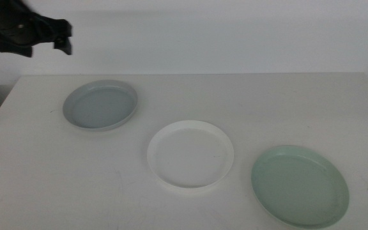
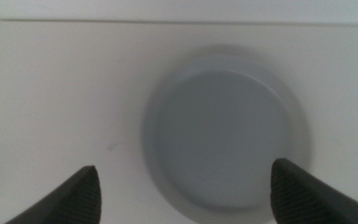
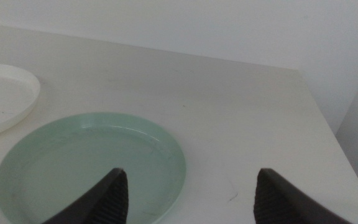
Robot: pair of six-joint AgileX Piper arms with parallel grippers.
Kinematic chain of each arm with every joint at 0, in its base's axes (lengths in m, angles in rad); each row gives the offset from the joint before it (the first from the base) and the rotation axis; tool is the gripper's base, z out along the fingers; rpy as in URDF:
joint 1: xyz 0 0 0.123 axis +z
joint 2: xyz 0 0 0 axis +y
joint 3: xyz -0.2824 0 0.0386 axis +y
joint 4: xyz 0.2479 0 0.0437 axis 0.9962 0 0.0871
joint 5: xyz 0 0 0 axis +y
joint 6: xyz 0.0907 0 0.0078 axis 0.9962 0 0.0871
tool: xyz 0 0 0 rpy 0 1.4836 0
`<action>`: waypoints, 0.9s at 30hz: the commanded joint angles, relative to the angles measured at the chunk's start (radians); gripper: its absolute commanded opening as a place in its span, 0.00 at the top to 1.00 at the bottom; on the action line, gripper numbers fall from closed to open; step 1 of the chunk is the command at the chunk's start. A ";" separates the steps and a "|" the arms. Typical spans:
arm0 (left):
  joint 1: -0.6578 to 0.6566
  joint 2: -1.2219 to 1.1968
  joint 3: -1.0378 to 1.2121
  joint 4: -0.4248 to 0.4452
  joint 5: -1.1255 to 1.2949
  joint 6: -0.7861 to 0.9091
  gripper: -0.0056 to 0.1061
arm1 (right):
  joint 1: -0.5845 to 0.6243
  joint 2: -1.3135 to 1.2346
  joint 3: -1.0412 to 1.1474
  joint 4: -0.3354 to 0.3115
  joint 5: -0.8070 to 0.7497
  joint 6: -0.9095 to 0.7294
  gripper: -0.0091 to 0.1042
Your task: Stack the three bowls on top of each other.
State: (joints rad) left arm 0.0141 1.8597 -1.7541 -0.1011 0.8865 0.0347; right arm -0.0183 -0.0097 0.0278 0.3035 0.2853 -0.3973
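Left gripper [image 2: 182,186] spread wide, empty, above round grey-blue bowl [image 1: 101,105] far left, right gripper [image 3: 188,196] half open over pale mint green bowl [image 1: 300,185] near right, round white bowl [image 1: 190,154] between, white table [image 1: 267,102].

Three bowls lie apart on the table [image 1: 248,96]: one [image 1: 101,105] near the far left corner, one [image 1: 190,154] mid-table, one [image 1: 299,186] at the near right edge.

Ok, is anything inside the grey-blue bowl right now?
Nothing: the grey-blue bowl shows a bare inside, seen too past the open left gripper above it. What lies beneath it on the table is covered.
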 commanded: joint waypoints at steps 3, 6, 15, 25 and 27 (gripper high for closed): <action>0.047 -0.007 -0.034 -0.008 -0.125 0.027 0.01 | -0.008 -0.027 -0.006 -0.002 -0.070 -0.010 0.46; 0.056 0.037 -0.034 -0.008 -0.178 0.042 0.01 | -0.008 -0.027 -0.006 -0.002 -0.070 -0.010 0.46; 0.055 0.223 -0.034 -0.078 -0.273 0.045 0.01 | -0.008 -0.027 -0.006 -0.002 -0.070 -0.010 0.46; 0.055 0.343 -0.034 -0.114 -0.293 0.045 0.02 | -0.008 -0.027 -0.006 -0.002 -0.070 -0.010 0.46; 0.055 0.350 -0.034 -0.113 -0.289 0.045 0.06 | -0.008 -0.027 -0.006 -0.002 -0.070 -0.010 0.46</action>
State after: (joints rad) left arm 0.0686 2.2681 -1.7555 -0.1899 0.6271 0.0865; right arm -0.0183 -0.0097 0.0278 0.3035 0.2853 -0.3973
